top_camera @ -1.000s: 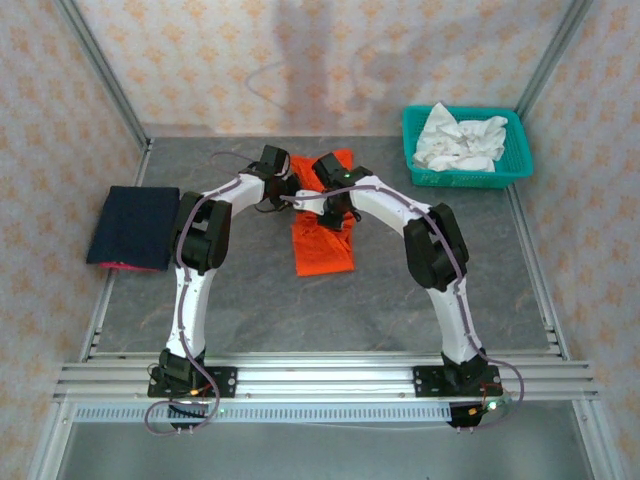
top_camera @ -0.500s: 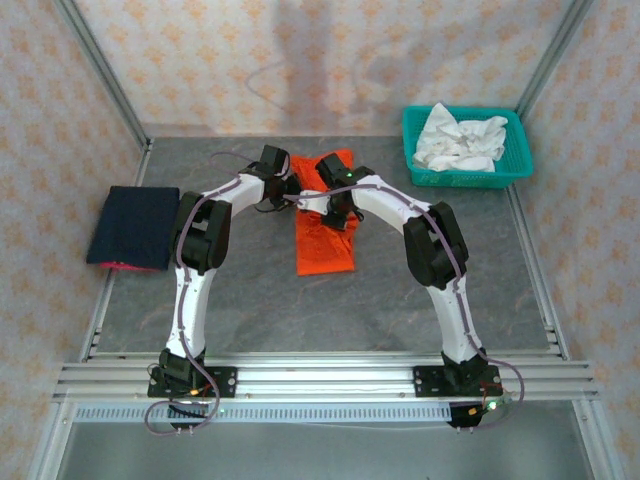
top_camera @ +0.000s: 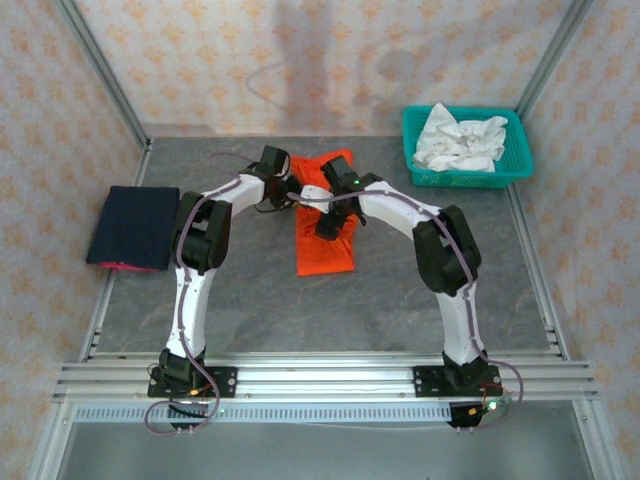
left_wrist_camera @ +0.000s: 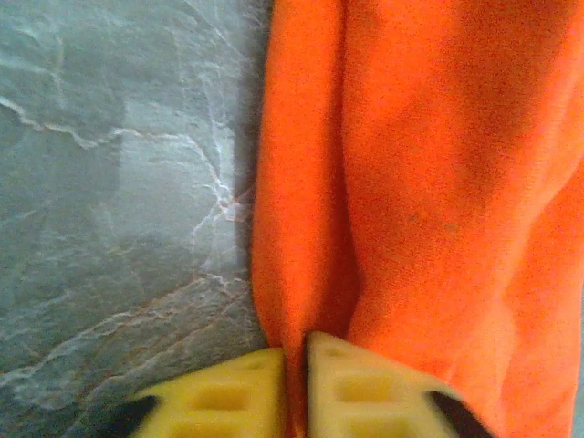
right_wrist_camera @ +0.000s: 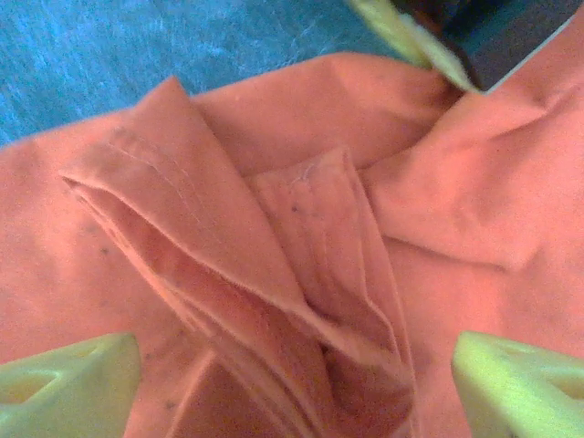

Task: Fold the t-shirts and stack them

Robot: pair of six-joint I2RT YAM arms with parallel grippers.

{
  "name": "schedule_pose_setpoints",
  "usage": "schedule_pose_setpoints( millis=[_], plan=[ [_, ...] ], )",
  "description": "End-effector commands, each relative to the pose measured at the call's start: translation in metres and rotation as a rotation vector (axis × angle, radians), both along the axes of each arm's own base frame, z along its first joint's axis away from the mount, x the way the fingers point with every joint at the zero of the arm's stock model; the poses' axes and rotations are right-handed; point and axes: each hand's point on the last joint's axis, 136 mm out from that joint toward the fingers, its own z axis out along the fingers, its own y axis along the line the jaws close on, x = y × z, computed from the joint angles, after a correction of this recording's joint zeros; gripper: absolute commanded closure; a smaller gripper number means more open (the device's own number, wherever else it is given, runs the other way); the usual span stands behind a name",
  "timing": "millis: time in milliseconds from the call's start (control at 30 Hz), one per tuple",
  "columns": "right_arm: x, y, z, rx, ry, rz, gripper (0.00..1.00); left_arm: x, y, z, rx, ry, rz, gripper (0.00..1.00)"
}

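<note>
The orange-red t-shirt [top_camera: 326, 252] lies as a long folded strip at mid-table, bunched at its far end. My left gripper [top_camera: 291, 190] is at that far end, on the left edge. In the left wrist view its yellow fingers [left_wrist_camera: 347, 383] are pressed together on a thin fold of the orange cloth [left_wrist_camera: 429, 182]. My right gripper [top_camera: 328, 222] hovers just over the shirt's upper part. It stands wide open, with loose folds of orange cloth [right_wrist_camera: 274, 237] below the gap between its fingers [right_wrist_camera: 73, 383]. A folded dark navy t-shirt [top_camera: 135, 225] lies flat at the left.
A teal lattice basket [top_camera: 415, 172] holding crumpled white cloth [top_camera: 458, 140] stands at the back right. A red edge [top_camera: 130, 266] shows under the navy shirt. Metal frame rails run along both table sides and the near edge.
My right gripper has opened, let go of the orange cloth and shifted slightly nearer over the shirt. The shirt's far end has spread a little. The left arm has barely moved.
</note>
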Motion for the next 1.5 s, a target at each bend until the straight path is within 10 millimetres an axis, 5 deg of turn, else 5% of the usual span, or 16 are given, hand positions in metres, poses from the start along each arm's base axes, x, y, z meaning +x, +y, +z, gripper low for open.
schedule_pose_setpoints(
  millis=[0,267,367,533,767,900,1133,1467],
  plan=[
    [0.01,0.007,0.062,0.22,-0.124,-0.125,0.11,-0.043,0.012,-0.056,0.038,0.212,0.032,0.67],
    [0.0,-0.04,0.09,0.543,-0.149,-0.584,0.07,-0.035,0.008,0.002,0.006,0.121,0.021,0.22],
    [-0.005,-0.065,0.076,0.61,-0.051,-0.802,0.05,-0.035,0.012,0.035,0.03,0.053,0.016,0.03],
    [-0.014,-0.088,0.038,0.556,0.106,-1.058,0.09,-0.059,0.024,0.066,0.11,-0.012,-0.004,0.0],
    [-0.031,-0.036,0.027,0.731,0.462,-1.042,0.21,-0.109,0.029,0.064,0.126,-0.011,0.028,0.0],
    [-0.045,-0.009,0.033,0.729,0.469,-0.969,0.26,-0.128,0.047,0.048,0.15,0.003,0.095,0.0],
    [-0.065,0.025,0.016,0.667,0.524,-0.909,0.5,-0.139,0.065,0.032,0.159,0.04,0.139,0.0],
    [-0.048,0.057,-0.012,0.643,0.563,-0.891,0.49,-0.149,0.097,0.032,0.179,0.048,0.213,0.0]
  ],
)
